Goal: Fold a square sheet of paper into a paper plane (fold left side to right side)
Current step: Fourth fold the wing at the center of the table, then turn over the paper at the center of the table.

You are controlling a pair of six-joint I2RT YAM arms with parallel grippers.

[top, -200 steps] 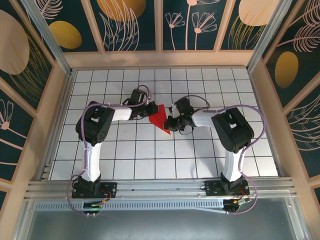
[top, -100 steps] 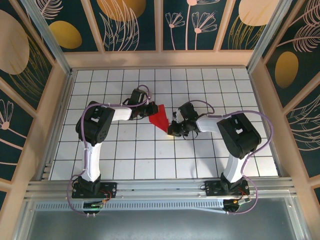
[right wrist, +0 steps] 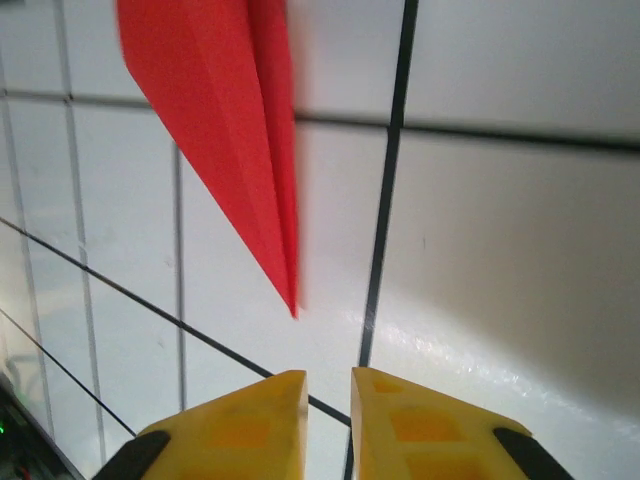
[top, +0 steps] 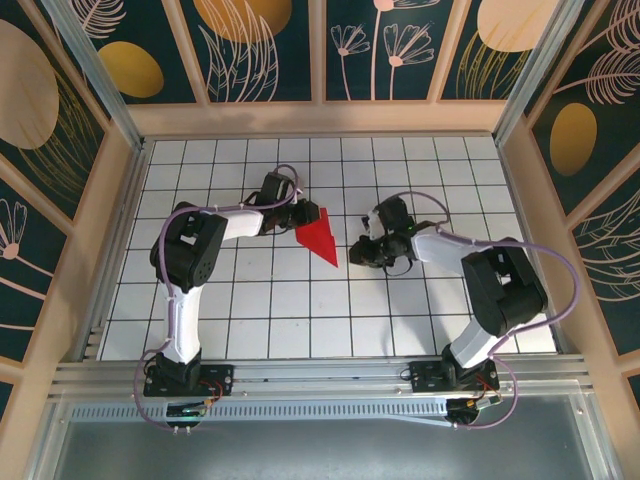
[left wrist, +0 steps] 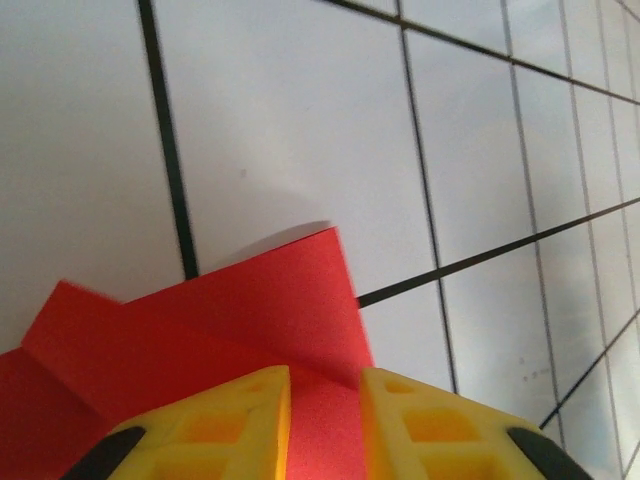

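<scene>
The red sheet of paper [top: 318,238] lies on the white gridded table [top: 260,300], folded into a narrow wedge with its tip pointing near-right. My left gripper [top: 300,214] is at the paper's wide far-left end. In the left wrist view its yellow fingertips [left wrist: 262,400] stand slightly apart over the red paper [left wrist: 250,310], so the left gripper [left wrist: 325,385] is open. My right gripper [top: 358,250] sits one tile to the right of the tip. In the right wrist view the right gripper [right wrist: 329,385] is open and holds nothing, with the paper's tip [right wrist: 285,270] ahead of it.
Wooden walls with dark patterned panels [top: 320,110] enclose the table on three sides. A metal rail [top: 320,375] runs along the near edge, where both arm bases are bolted. Bare tiles lie in front of the paper.
My right gripper let go of the paper's tip and drew back to the right. Both pairs of jaws have parted. The paper has settled flat on the table.
</scene>
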